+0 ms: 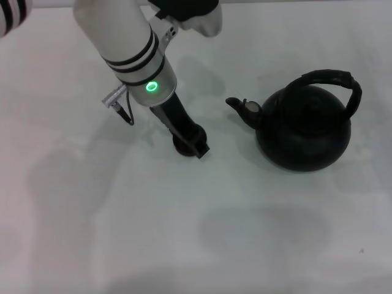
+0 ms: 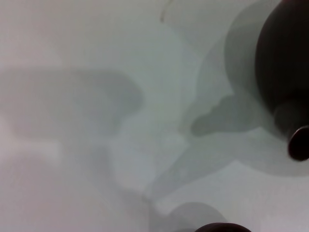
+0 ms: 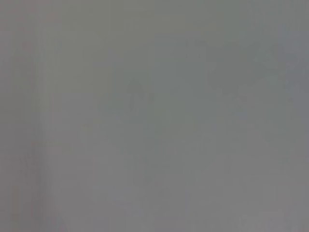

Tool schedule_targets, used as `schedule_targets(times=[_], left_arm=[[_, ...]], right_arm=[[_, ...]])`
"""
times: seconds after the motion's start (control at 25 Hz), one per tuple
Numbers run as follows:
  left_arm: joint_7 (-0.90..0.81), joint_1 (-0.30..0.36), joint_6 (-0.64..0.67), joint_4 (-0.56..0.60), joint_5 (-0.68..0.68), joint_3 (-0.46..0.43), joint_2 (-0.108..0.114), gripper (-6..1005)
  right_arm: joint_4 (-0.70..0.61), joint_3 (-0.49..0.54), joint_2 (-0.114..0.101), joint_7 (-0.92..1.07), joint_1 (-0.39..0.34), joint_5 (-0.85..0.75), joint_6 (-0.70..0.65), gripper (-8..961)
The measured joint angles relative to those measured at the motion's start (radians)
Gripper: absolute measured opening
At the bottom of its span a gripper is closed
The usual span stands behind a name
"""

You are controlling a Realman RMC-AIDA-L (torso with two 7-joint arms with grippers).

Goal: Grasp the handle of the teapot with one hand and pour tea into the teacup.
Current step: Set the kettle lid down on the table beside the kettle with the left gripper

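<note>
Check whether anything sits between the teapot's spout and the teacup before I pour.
No, but the left gripper hangs right over the teacup, covering most of it. The table between the spout of the teapot and the cup is bare.

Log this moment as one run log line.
left gripper: at teacup | teapot: upright on table | handle: ungrasped | right arm: unseen

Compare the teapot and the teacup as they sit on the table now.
The teapot is far larger than the teacup. The teapot stands in full view with nothing touching it, while the teacup is mostly hidden under the left gripper, which is down on it. The teapot carries an arched handle and a spout; no handle or spout shows on the teacup. Both are dark and stand apart on the white table.
</note>
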Motion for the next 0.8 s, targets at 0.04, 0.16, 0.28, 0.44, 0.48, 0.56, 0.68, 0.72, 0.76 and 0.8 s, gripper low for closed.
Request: schedule_targets(times=[0.04,0.16,0.28,0.44,0.48,0.56,0.68,0.72,0.76,0.8], left_arm=[[-0.01,0.0,0.004,0.0,0.0,0.021,0.0,758],[-0.035,-0.004,0.015,0.0,0.001,0.063,0.001,768],[-0.042,-0.005,0.019,0.001,-0.001,0.075,0.002,777],[-0.042,-0.001,0.018,0.003,-0.002,0.075,0.003,790],[-0.042,0.0,0.018,0.004,-0.002,0.075,0.003,793],[-0.041,0.0,0.018,0.005,-0.002,0.075,0.003,799],[-0.039,0.0,0.013,0.007,-0.002,0.075,0.004,808],[-0.038,0.001,0.011,0.008,-0.001,0.075,0.005,812],[-0.038,0.001,0.009,0.008,-0.001,0.075,0.005,815],[-0.037,0.002,0.004,0.007,0.001,0.077,0.005,818]], right_arm=[[0.0,0.0,0.0,0.0,0.0,0.0,0.0,830],[0.0,0.0,0.0,-0.001,0.0,0.0,0.001,830],[0.0,0.0,0.0,-0.001,0.0,0.0,0.0,829],[0.001,0.0,0.0,-0.001,-0.002,0.0,-0.001,829],[0.001,0.0,0.0,-0.001,-0.001,0.0,-0.002,829],[0.002,0.0,0.0,-0.001,-0.002,0.0,-0.003,829],[0.002,0.0,0.0,-0.001,-0.002,0.0,-0.004,830],[0.002,0.0,0.0,-0.001,-0.003,0.0,-0.004,830],[0.002,0.0,0.0,-0.001,-0.003,0.0,-0.004,830],[0.001,0.0,0.0,-0.001,-0.003,0.0,-0.004,830]])
